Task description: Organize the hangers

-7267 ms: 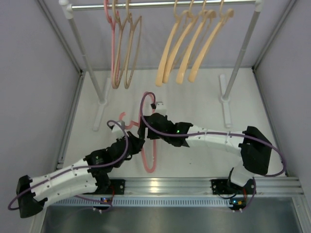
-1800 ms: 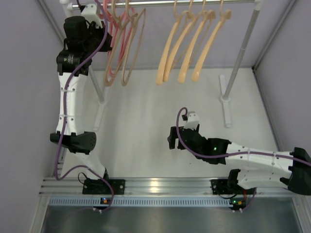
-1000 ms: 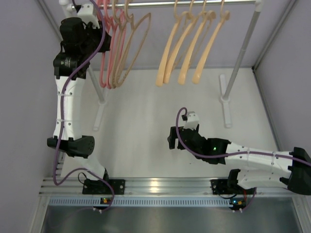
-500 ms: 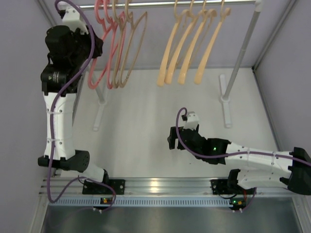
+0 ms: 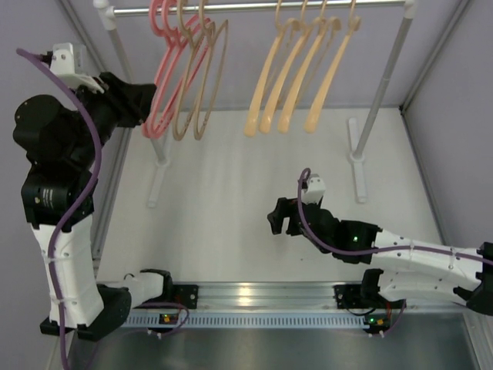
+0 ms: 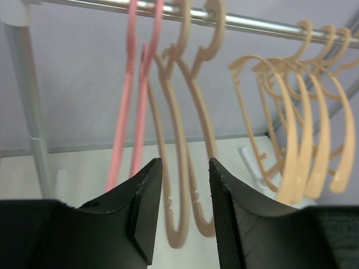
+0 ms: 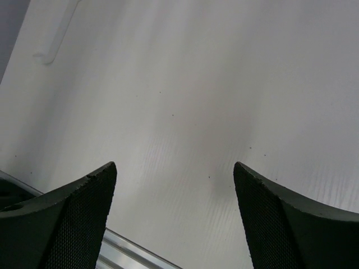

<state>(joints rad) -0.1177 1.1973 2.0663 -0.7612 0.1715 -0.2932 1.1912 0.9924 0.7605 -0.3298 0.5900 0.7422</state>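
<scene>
Pink hangers (image 6: 124,106), tan hangers (image 6: 199,112), peach hangers (image 5: 316,104), grey rail (image 6: 252,22).

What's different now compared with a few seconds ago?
Both pink hangers now hang on the rail; one of them was held between the arms earlier. The left end effector carried it up, let go and drew back to the left, partly open and empty. The right end effector pulled back low over the table, open. The beige hangers and peach hangers stayed put.
</scene>
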